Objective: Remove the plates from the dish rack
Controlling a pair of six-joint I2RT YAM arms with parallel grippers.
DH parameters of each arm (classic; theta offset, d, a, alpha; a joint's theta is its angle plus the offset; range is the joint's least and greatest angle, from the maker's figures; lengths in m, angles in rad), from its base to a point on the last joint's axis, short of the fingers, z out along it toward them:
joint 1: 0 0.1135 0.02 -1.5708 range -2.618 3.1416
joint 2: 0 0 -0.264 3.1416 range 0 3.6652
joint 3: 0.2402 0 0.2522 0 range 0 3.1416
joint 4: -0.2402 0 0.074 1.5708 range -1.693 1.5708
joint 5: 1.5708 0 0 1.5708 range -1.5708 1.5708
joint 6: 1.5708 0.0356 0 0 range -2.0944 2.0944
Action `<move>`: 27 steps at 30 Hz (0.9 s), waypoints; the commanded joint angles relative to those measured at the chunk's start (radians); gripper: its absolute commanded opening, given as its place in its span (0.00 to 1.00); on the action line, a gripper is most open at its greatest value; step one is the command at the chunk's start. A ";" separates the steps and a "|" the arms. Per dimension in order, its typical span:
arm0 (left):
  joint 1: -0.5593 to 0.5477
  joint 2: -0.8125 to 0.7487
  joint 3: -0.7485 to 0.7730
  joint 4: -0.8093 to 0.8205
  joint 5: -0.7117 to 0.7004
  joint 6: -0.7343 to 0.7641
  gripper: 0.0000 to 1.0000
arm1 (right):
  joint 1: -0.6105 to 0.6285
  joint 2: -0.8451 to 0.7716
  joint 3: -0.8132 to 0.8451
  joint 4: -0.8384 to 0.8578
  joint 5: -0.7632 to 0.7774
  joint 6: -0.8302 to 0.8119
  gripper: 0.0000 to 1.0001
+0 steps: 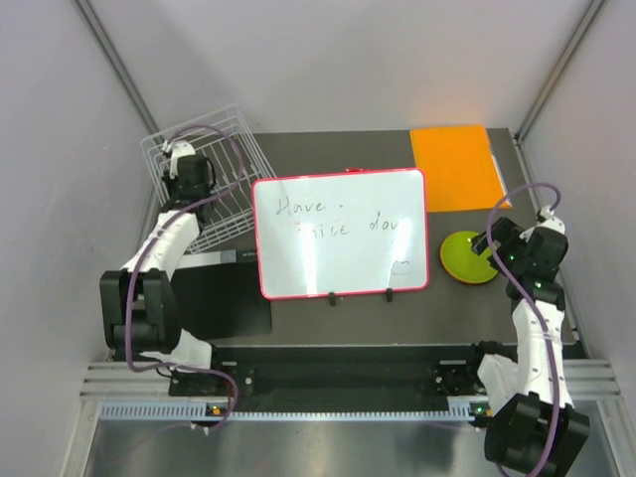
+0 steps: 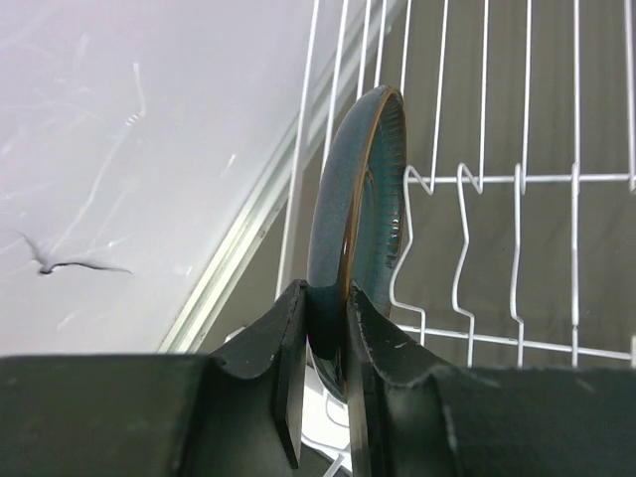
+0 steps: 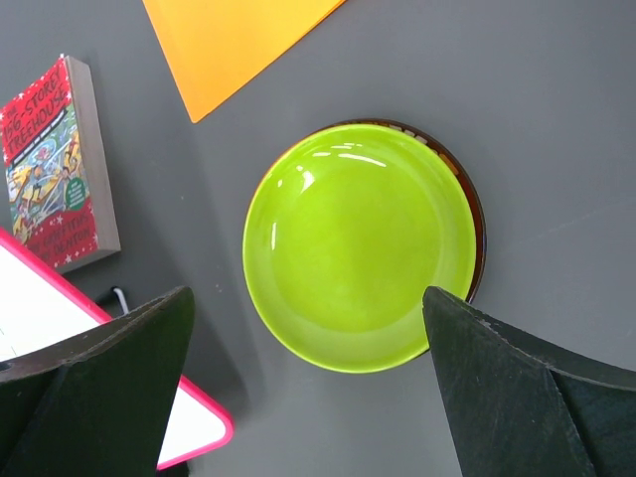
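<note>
Left gripper (image 2: 326, 300) pinching upright teal plate (image 2: 363, 199) at rack (image 2: 517, 180), left of whiteboard (image 1: 338, 234) (words "Have" and "day" readable), right gripper (image 3: 308, 303) wide apart above green plate (image 3: 358, 238), right of whiteboard.

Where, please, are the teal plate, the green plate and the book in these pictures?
teal plate (image 2: 348, 199): left wrist view, near its rim.
green plate (image 3: 358, 243): right wrist view, at its centre.
book (image 3: 45, 164): right wrist view, on its cover.
</note>
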 commanded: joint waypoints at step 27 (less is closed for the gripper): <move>-0.126 -0.499 0.195 -0.248 0.837 -0.338 0.00 | 0.003 -0.211 0.140 -0.152 -0.219 0.026 0.98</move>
